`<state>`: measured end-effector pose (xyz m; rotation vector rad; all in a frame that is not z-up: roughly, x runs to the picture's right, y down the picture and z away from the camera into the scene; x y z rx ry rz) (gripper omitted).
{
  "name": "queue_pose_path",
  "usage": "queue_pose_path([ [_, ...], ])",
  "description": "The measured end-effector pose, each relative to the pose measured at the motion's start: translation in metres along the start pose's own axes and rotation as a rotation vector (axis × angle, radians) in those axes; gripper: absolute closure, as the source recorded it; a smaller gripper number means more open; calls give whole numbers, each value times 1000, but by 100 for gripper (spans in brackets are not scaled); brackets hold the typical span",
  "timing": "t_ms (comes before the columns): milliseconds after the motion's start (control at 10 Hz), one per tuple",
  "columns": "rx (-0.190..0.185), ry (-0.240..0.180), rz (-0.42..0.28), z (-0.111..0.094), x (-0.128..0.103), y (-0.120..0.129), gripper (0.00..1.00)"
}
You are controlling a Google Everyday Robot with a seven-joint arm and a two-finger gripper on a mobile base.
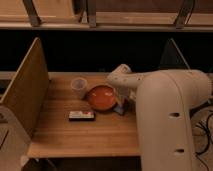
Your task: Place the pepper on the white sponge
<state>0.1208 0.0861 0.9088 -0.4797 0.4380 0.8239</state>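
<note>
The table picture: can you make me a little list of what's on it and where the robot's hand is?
table: wooden, with a slanted board on its left side
cup: pale cup near the back, left of the plate
plate: orange plate in the middle
flat packet: small dark and white packet in front of the plate
bluish piece: small piece at the plate's right edge
pepper: not visible
arm: big white arm reaching in from the right
gripper: gripper down by the plate's right side, mostly hidden by the arm
</note>
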Motion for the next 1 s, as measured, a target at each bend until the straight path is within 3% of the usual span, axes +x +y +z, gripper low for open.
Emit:
queue_pose_path([
  [400, -33, -6, 2, 5, 1, 3, 21],
  [1000, -34, -7, 3, 6, 1, 3, 20],
])
